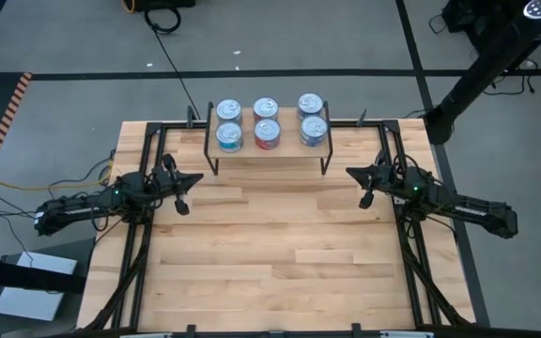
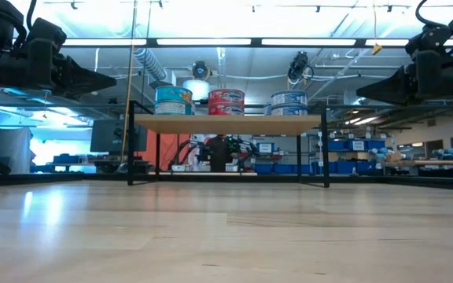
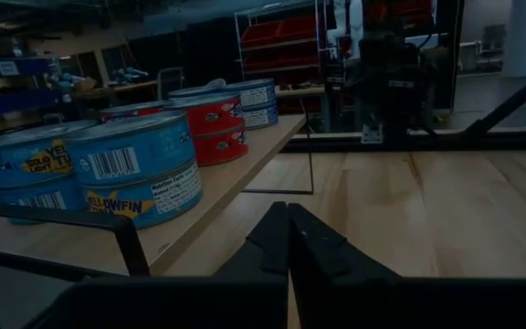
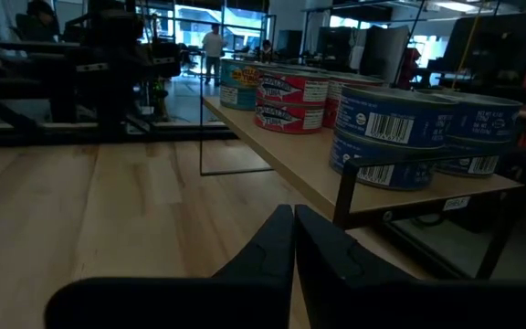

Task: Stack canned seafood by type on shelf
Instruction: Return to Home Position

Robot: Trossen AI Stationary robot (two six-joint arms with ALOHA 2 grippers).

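Retract left gripper [image 3: 287, 216] and right gripper [image 4: 294, 216], both closed and empty, wide of shelf [image 1: 270, 156] to avoid toppling stacked cans [image 1: 267, 133].

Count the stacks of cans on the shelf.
6, in two rows of three on the shelf: teal stacks on the left, red stacks in the middle, blue stacks on the right. None seem hidden.
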